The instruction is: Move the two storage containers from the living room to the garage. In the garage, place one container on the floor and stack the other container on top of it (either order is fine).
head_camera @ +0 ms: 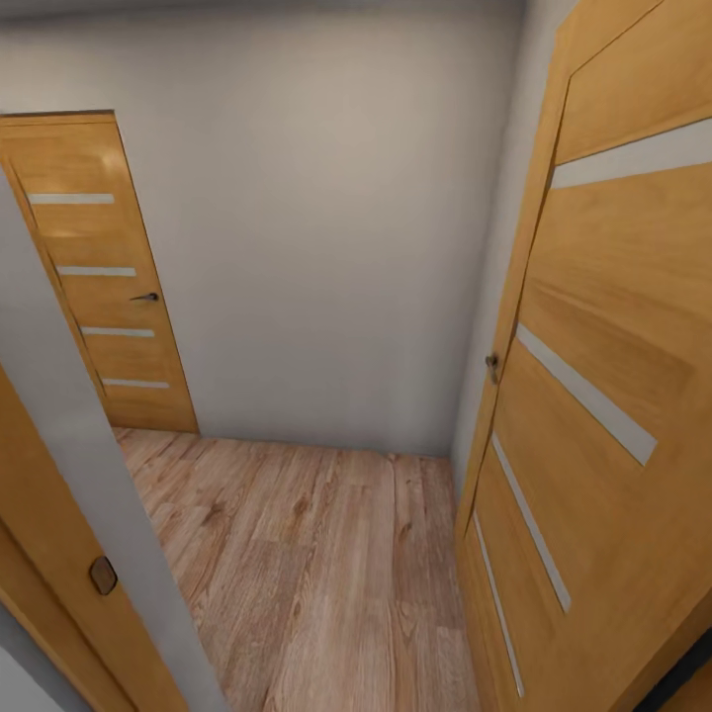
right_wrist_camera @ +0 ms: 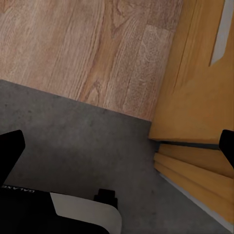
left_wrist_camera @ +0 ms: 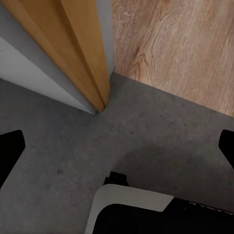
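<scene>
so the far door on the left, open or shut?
Shut: the far door sits flush in its frame, with no gap showing.

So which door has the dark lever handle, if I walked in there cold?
Start at the plain pale grey back wall above the light wood plank floor. Follow it to its left end, where a closed honey-coloured wooden door with four pale horizontal strips stands. Its small dark lever handle faces you; the big open door with slanting pale strips close on the right has one too.
</scene>
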Available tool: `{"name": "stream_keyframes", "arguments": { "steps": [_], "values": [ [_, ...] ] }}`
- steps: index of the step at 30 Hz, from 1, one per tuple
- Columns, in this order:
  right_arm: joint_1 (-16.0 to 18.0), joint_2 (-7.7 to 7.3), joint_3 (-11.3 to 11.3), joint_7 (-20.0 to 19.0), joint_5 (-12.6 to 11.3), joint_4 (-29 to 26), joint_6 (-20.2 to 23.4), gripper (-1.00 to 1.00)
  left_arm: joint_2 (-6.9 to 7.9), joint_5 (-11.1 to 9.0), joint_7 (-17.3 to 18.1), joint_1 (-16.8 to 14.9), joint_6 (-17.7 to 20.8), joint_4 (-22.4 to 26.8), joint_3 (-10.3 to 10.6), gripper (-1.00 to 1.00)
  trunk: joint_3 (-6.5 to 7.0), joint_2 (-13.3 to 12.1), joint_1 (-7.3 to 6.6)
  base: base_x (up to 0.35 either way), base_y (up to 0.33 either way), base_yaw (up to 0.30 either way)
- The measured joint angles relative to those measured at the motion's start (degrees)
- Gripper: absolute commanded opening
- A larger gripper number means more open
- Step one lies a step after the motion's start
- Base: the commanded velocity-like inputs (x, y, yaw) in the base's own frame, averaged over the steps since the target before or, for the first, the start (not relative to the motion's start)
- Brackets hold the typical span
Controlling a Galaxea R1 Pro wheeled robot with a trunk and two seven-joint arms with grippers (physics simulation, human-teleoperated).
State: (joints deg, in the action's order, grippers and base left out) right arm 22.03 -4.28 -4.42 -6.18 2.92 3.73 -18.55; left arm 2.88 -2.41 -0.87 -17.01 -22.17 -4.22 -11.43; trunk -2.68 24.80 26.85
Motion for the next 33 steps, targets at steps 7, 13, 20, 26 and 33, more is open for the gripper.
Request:
{"name": "stream_keyframes", "arguments": {
  "steps": [7, 13, 20, 26, 33],
  "values": [
    [0.00, -0.02, 0.00, -0.07, -0.01, -0.02, 0.06, 1.00, 0.00, 0.00, -0.08, -0.01, 0.00, -0.01, 0.01, 1.00, 0.00, 0.00, 0.00, 0.000, 0.000, -0.115],
    [0.00, 0.02, 0.00, -0.07, 0.00, -0.02, 0.07, 1.00, 0.05, 0.00, -0.08, 0.00, 0.01, 0.00, 0.00, 1.00, 0.00, 0.00, 0.00, 0.004, 0.000, -0.019],
    [0.00, -0.01, 0.00, -0.08, -0.01, -0.02, 0.08, 1.00, 0.16, 0.00, -0.09, -0.01, 0.03, 0.00, 0.01, 1.00, 0.00, 0.01, -0.03, 0.219, 0.063, -0.001],
    [0.00, 0.03, 0.00, -0.07, 0.00, -0.02, 0.07, 1.00, 0.18, 0.00, -0.08, 0.00, 0.01, 0.00, 0.00, 1.00, 0.00, 0.01, -0.03, 0.311, 0.021, 0.000],
    [0.00, 0.02, 0.00, -0.07, 0.00, 0.00, 0.07, 1.00, 0.18, 0.00, -0.08, -0.01, 0.01, 0.00, 0.00, 1.00, 0.00, 0.00, -0.01, 0.264, -0.037, 0.000]
  ]
}}
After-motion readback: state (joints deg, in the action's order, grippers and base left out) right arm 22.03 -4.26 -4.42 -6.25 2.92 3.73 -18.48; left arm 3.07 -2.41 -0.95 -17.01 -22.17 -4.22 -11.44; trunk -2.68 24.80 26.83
